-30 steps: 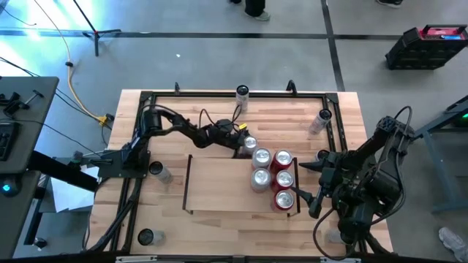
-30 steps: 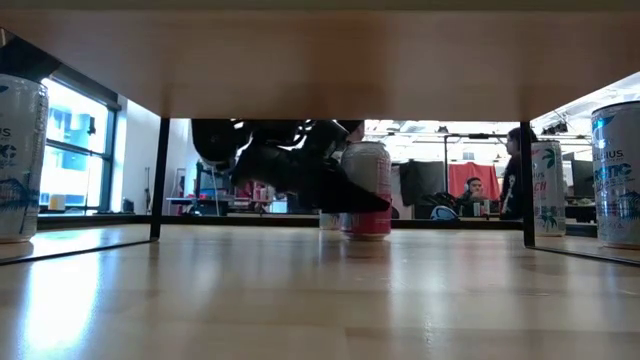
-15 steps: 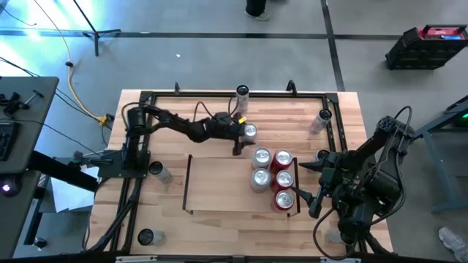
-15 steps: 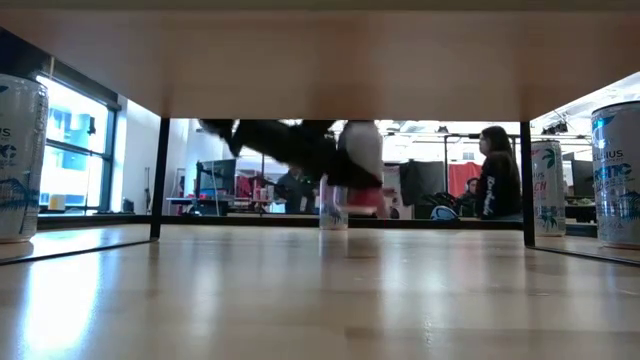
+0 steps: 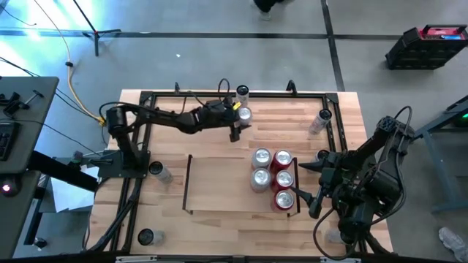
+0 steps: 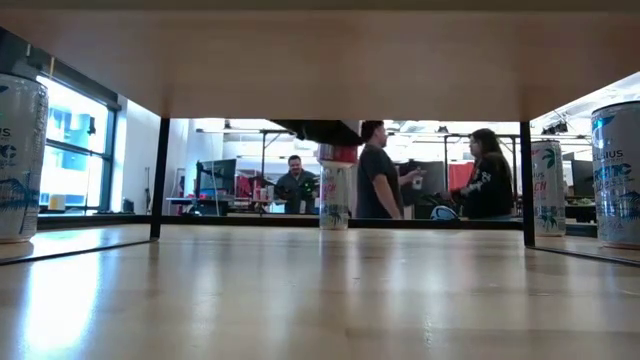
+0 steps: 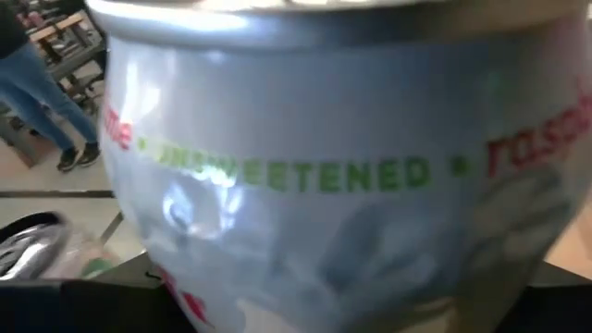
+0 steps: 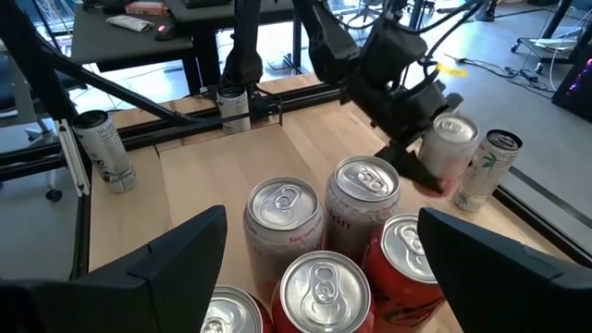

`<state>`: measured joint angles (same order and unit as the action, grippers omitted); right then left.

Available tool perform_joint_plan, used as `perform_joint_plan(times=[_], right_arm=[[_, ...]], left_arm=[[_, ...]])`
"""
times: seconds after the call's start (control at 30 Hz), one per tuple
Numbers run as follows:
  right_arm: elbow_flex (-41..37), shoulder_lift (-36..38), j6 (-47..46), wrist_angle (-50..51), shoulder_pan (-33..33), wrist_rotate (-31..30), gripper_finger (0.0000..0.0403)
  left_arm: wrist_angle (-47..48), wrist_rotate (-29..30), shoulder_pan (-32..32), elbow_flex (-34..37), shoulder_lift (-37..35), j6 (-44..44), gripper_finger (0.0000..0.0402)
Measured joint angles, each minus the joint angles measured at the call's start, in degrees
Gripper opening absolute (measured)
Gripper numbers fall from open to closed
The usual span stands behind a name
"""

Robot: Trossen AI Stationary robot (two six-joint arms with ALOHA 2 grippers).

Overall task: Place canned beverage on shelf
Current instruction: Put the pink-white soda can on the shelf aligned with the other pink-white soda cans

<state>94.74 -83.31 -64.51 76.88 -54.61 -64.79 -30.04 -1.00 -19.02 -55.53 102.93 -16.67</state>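
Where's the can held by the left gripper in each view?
High: held can at the left gripper, above the shelf's far edge.
Low: centre, raised, only its lower part showing.
Left wrist: fills the picture.
Right wrist: upper right.
Shared landmark: the green-print can beside it.

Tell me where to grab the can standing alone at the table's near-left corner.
Grip the corner can around its mid-body, jaws across the round wall, coming level from the table's middle: it stands upright, with the black frame rail close on its outer side. The left gripper holds another can.
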Motion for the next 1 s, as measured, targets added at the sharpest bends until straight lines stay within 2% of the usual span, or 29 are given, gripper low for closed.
perform_joint_plan(times=[0.23,0.37,0.63,0.9,1.0], right_arm=[[0.00,0.00,0.25,0.00,-0.02,0.36,0.0341],[0.00,0.00,0.34,0.16,-0.02,0.39,0.0341],[0.00,0.02,3.10,0.24,-0.02,-2.63,0.0341],[0.00,0.02,7.07,-2.13,-0.02,-7.70,0.0341],[0.00,0.02,9.86,-4.79,-0.02,-8.86,0.0341]], left_arm=[[4.49,2.18,-0.17,0.02,-5.50,1.60,0.0284],[9.83,5.68,1.28,0.02,-12.57,3.44,0.0284],[21.96,6.43,4.94,-0.02,-27.17,12.15,0.0284],[29.80,6.52,15.92,-0.02,-35.90,20.00,0.0284],[30.74,9.33,22.45,-0.02,-36.97,22.78,0.0284]])
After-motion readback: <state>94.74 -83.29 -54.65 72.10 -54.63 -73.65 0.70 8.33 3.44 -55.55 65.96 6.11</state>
